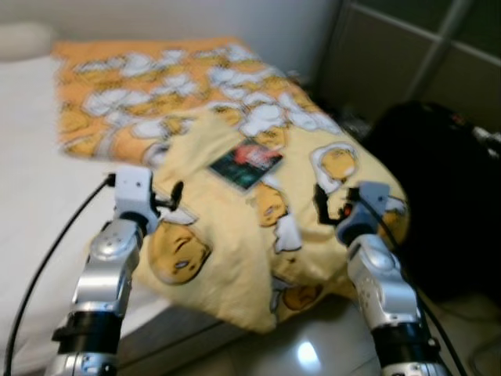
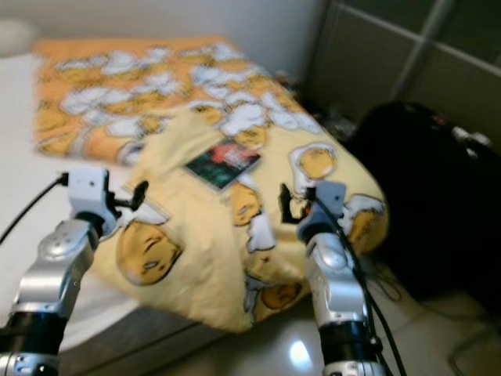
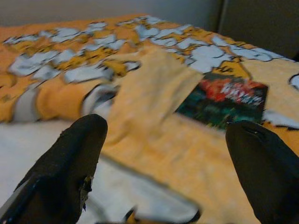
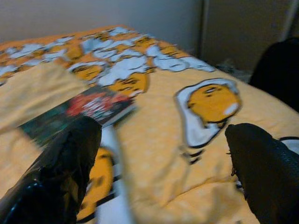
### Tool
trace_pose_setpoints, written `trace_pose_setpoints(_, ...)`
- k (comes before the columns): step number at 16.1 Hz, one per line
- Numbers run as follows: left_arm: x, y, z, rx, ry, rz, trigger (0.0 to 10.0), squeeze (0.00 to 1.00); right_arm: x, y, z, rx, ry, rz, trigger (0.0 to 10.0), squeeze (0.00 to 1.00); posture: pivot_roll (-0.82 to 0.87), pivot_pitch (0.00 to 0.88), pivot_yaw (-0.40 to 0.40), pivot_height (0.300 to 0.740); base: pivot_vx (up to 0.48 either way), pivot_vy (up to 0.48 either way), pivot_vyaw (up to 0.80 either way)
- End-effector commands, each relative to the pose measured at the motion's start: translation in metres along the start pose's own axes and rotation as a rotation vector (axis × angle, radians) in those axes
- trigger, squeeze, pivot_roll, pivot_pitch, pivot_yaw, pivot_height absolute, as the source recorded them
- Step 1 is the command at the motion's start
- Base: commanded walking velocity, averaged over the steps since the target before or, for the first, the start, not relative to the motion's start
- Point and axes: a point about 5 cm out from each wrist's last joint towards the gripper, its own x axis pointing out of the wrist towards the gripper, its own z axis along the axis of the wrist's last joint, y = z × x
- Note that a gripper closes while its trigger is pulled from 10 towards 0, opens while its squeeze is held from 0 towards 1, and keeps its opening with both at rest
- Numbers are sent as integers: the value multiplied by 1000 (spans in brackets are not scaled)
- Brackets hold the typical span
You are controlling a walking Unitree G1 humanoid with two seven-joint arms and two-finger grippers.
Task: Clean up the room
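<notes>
Bedroom corner, blurred: bed (image 1: 31,168) with white sheet running along a pale wall. Orange patterned blanket (image 1: 156,86) spread over its far part, printed with white and yellow cartoon eggs. Pale yellow blanket (image 1: 258,235) with the same egg faces heaped over the near corner, draping off the mattress edge toward glossy tiled floor (image 1: 313,352). Small dark book (image 1: 246,164) with red and green cover lying flat on top of the yellow blanket, between the two arms and a little beyond both. Bulky black bag (image 1: 438,196) just beside the bed on the robot's right, in front of grey panelled doors (image 1: 415,55).

Left tool (image 3: 163,163) raised over the near edge of the bed where white sheet meets yellow blanket, fingers spread wide, nothing between them, book ahead. Right tool (image 4: 163,168) held above the yellow blanket near the hanging corner, fingers likewise wide apart and empty, book ahead and to its left. Black cable (image 1: 55,243) trailing from the left wrist.
</notes>
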Motion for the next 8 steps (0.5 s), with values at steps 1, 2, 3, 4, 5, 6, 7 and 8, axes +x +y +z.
trace_pose_setpoints(1, 3, -11, 4, -5, -18, -38, 10000, 475, 0, -13, 4, -9, -4, -36, 10000, 0, 0, 0, -49, 740, 390, 0, -800)
trace_pose_setpoints(2, 3, -11, 4, -4, -17, -38, 10000, 471, 0, -13, 4, -11, -4, -34, 10000, 0, 0, 0, -49, 740, 390, 0, -800)
trace_pose_setpoints(3, 3, -12, 4, -4, -17, -39, 10000, 475, 0, -13, 4, -13, -3, -33, 10000, 0, 0, 0, -49, 740, 390, 0, -800)
trace_pose_setpoints(4, 3, -12, 4, -4, -17, -39, 10000, 478, -1, -12, 3, -19, -5, -31, 10000, 0, 0, 0, -49, 740, 390, 0, 0)
trace_pose_setpoints(5, 3, -12, 3, -5, -16, -39, 10000, 475, -1, -11, 2, -24, -4, -28, 10000, 0, 1, 0, -51, 740, 390, 0, 0)
trace_pose_setpoints(6, 3, -12, 3, -5, -16, -39, 10000, 475, -2, -11, 2, -24, -3, -26, 10000, 0, 1, 0, -51, 740, 390, 0, 0)
trace_pose_setpoints(7, 3, -12, 3, -6, -16, -40, 10000, 478, -2, -10, 2, -25, -2, -24, 10000, 0, 0, 0, -50, 740, 390, 0, 0)
trace_pose_setpoints(8, 3, -12, 2, -6, -15, -40, 10000, 478, -2, -10, 1, -29, 0, -21, 10000, 0, 0, 0, -50, 740, 386, 0, 0)
